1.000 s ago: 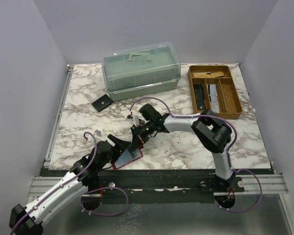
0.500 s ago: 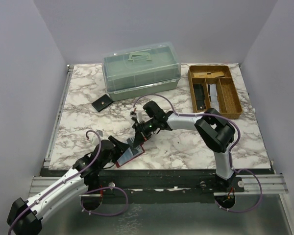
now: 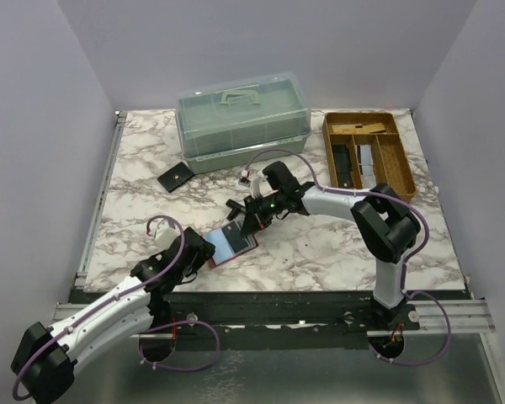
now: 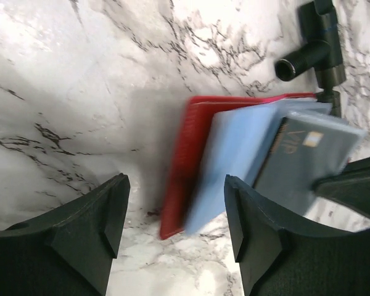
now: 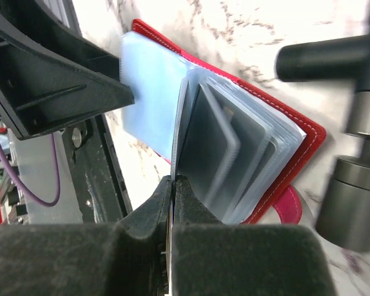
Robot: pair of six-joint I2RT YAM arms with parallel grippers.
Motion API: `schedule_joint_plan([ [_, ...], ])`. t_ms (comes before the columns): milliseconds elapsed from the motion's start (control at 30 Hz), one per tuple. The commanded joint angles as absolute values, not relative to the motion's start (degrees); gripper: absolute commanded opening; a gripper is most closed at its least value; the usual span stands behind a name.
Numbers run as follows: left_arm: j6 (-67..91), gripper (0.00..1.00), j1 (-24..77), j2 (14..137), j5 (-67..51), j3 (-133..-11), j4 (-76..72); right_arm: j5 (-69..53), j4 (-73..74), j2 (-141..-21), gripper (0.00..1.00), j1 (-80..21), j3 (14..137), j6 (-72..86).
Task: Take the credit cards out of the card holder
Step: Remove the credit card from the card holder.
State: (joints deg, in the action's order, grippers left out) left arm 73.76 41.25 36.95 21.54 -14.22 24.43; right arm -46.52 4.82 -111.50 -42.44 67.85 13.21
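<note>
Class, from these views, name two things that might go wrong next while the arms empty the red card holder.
1. The right gripper is shut on a thin plastic sleeve, not clearly on a card. Pulling may tear it or lift the whole card holder.
2. The left gripper is open and not touching the holder, so nothing pins it down and it may slide.

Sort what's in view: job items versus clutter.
Job: red holder; blue plastic sleeve, pinched by right gripper; grey card; left gripper, open over the holder.
Clutter: lidded box; wooden tray; black wallet.
</note>
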Motion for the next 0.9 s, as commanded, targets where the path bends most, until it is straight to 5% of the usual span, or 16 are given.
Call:
schedule_joint_plan([
  [0,70.99,0.69,40.68,40.29,26.33,-19.09,28.27,-45.37,5.27,-108.38,0.0,-39.35,66.79,10.95],
  [233,56.33,0.7,40.66,34.54,15.76,-27.03,18.85,-45.79,5.41,-109.71,0.0,-38.75,66.8,10.61],
  [433,59.6,0.69,40.68,38.68,1.78,-23.59,3.73,-47.79,3.57,-110.13,0.0,-37.83,65.9,12.3],
  [567,61.65,0.6,40.61,45.49,2.39,-20.16,-3.65,-49.94,2.09,-109.89,0.0,-36.91,65.09,13.38],
  [867,61.35,0.6,39.25,47.66,4.32,-9.48,-21.92,-59.24,-4.9,-110.74,0.0,-33.57,62.44,19.0],
])
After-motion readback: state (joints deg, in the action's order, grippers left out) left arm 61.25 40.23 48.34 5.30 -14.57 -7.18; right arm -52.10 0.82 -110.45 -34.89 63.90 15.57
